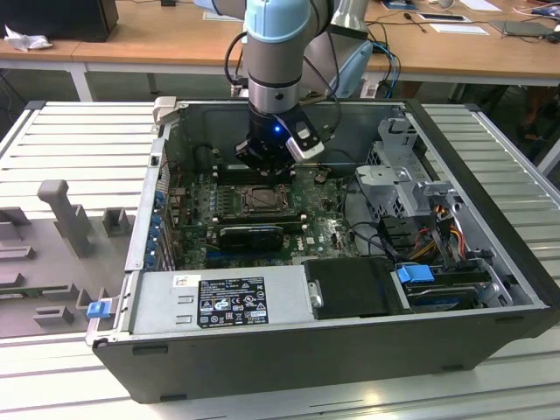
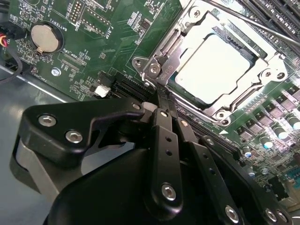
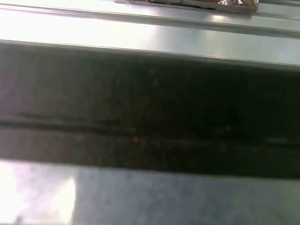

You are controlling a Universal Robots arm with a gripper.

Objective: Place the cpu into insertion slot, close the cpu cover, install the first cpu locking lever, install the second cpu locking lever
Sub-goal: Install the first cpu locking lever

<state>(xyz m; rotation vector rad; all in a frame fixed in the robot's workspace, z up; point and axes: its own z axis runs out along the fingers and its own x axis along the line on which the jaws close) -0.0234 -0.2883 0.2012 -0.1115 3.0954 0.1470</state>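
With the cpu (image 2: 216, 70) seated under the cpu cover (image 2: 187, 35), we should keep our pressed-together end effector (image 2: 161, 101) low against the lever (image 2: 262, 21).

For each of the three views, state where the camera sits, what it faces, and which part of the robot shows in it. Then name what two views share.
Exterior view: off the arm, above and in front of the open computer case, looking down at the motherboard; the arm and gripper show.
Second wrist view: on the arm, looking past the gripper at the cpu under the cpu cover.
First wrist view: on the arm, facing blurred pale and dark bands; what they are cannot be told.
Shared: the exterior and second wrist views both show the gripper over the insertion slot.
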